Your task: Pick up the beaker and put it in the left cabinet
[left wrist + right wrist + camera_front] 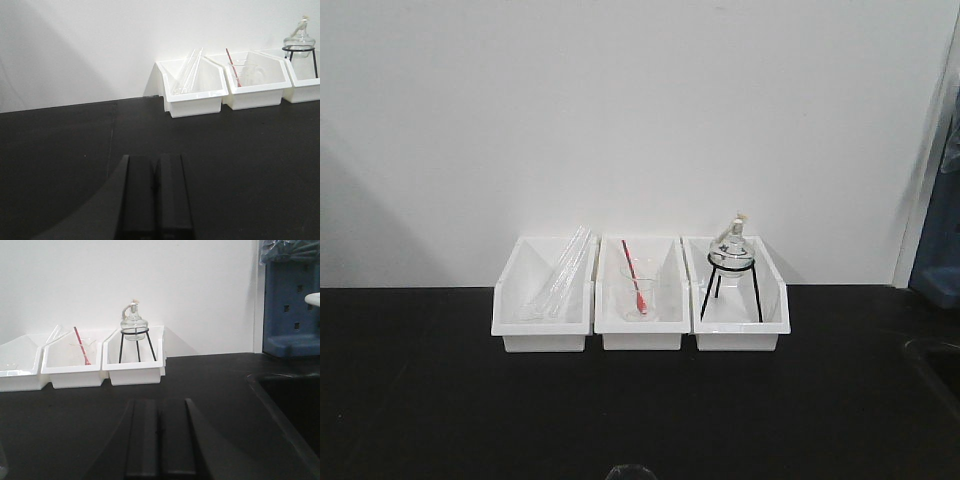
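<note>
A curved clear glass rim [631, 471] just shows at the bottom edge of the front view; it may be the beaker, but too little of it shows to tell. A faint glassy edge [2, 460] sits at the lower left of the right wrist view. The pale grey left cabinet is out of view. My left gripper [156, 165] is shut and empty, low over the black countertop [60, 150]. My right gripper [160, 407] is shut and empty over the same counter [60, 420]. Neither gripper shows in the front view.
Three white bins stand against the white wall: glass tubes [558, 277] in the left one, a beaker with a red stick [639, 290] in the middle, a flask on a black tripod [731, 262] in the right. A sink recess [292, 405] and a blue panel [290, 305] lie to the right.
</note>
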Motion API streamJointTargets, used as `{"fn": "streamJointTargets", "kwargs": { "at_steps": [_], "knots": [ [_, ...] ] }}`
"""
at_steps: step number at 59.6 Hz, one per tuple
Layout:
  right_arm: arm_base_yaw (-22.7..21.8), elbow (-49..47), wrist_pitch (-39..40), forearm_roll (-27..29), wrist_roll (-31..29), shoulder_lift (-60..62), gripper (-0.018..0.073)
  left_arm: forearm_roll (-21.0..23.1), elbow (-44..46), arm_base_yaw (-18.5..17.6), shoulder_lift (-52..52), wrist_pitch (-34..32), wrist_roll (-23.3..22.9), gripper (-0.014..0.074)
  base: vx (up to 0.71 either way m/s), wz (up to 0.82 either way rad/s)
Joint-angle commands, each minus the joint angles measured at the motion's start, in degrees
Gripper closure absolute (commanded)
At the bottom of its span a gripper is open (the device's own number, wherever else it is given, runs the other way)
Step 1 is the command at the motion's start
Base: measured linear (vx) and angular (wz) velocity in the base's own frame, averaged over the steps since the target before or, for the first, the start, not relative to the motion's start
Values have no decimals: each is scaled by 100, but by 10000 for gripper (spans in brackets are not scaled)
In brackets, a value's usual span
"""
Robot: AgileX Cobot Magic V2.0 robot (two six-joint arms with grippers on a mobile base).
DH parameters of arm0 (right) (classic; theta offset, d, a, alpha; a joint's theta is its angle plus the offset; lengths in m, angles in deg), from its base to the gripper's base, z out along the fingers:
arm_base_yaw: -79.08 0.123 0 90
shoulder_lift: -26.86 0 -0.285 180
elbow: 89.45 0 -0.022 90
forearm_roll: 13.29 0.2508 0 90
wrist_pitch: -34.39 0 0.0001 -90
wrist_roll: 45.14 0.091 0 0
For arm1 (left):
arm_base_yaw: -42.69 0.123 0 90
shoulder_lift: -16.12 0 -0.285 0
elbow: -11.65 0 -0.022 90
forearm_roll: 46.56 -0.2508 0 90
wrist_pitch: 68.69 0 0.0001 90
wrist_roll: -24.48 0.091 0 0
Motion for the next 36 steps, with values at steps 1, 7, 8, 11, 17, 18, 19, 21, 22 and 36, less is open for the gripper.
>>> {"fn": "streamJointTargets", "kwargs": {
  "at_steps": [1, 7, 8, 11, 17, 18, 19, 21, 22, 36],
  "knots": [
    [-22, 37, 447, -5, -7, 86, 568, 16, -84, -35, 108, -508, -17, 604, 0, 0],
    [-22, 37, 447, -5, -7, 86, 568, 16, -84, -35, 108, -508, -17, 604, 0, 0],
    [-22, 37, 447, -5, -7, 86, 568, 16, -84, -35, 108, -508, -17, 604, 0, 0],
    [-22, 37, 447, -5, -7, 86, 568, 16, -84, -35, 108, -508, -17, 604, 0, 0],
    [-22, 37, 447, -5, -7, 86, 568, 16, -84, -35, 108, -508, -17, 604, 0, 0],
    [-22, 37, 447, -5, -7, 86, 568, 16, -84, -35, 108, -508, -17, 604, 0, 0],
    [-22, 37, 447, -5, -7, 86, 568, 16, -84, -35, 108, -508, -17, 604, 0, 0],
    [-22, 37, 447, -5, -7, 86, 568, 16, -84, -35, 108, -508, -17, 604, 0, 0],
    [-22, 37, 447, -5, -7, 86, 568, 16, -84, -35, 108, -508, -17, 604, 0, 0],
    [-22, -100, 2011, -14, -13, 86, 568, 16, -84, -35, 108, -508, -17, 604, 0, 0]
  ]
}}
